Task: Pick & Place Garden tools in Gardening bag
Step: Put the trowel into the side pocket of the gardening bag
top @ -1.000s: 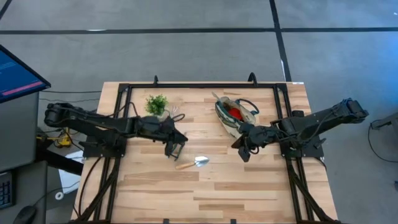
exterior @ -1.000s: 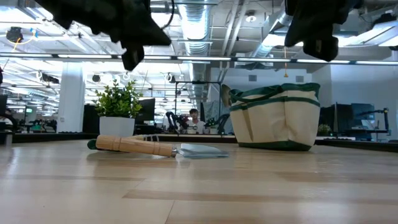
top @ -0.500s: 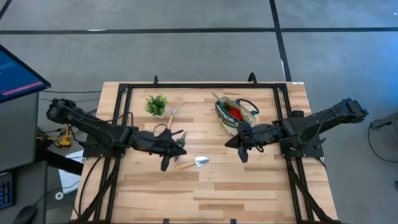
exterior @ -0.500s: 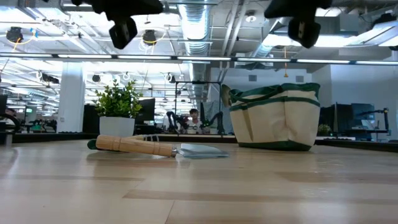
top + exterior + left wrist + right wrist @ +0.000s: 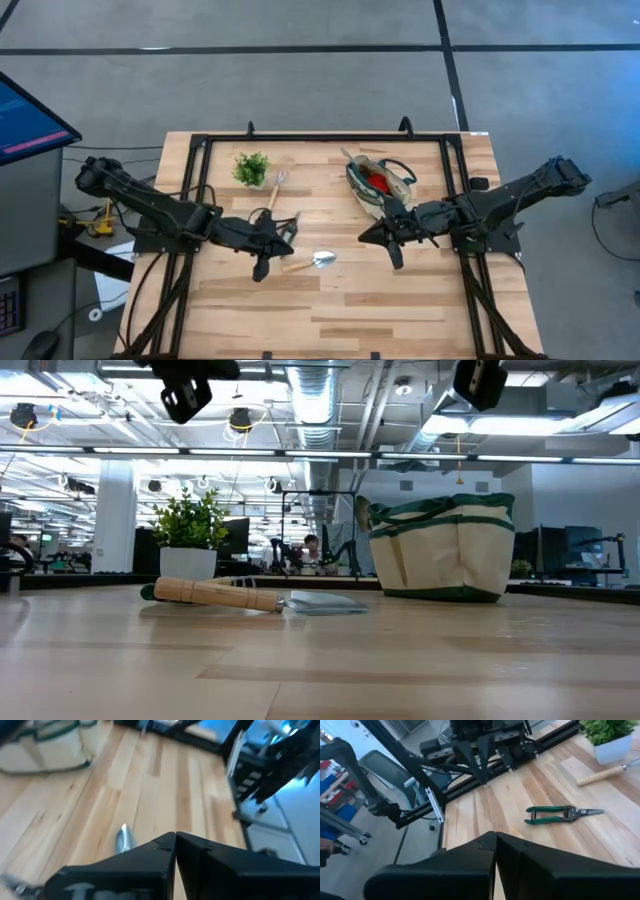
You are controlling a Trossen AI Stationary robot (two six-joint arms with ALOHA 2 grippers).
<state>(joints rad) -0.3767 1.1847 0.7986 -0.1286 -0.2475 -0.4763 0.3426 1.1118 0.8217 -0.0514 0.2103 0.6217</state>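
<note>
A wooden-handled trowel (image 5: 310,262) lies flat on the table between my two grippers; the low view shows its handle (image 5: 215,593). Green-handled pruning shears (image 5: 563,813) lie flat near a wooden-handled rake (image 5: 276,184) beside the potted plant (image 5: 251,168). The gardening bag (image 5: 378,184) stands at the far right, something red inside. My left gripper (image 5: 288,240) hangs shut above the table, just left of the trowel. My right gripper (image 5: 368,237) hangs shut in front of the bag. Neither holds anything.
A black frame (image 5: 300,139) runs along the table's far edge and down both sides. Bare wood lies toward the near edge. A monitor (image 5: 25,120) stands off the table at the far left. Beyond the table the low view shows an office and a seated person (image 5: 312,550).
Both grippers have risen, staying shut. My left gripper has swung toward the table's near edge, closer to the trowel. My right gripper has tipped up toward level. The tools and the bag have not moved.
</note>
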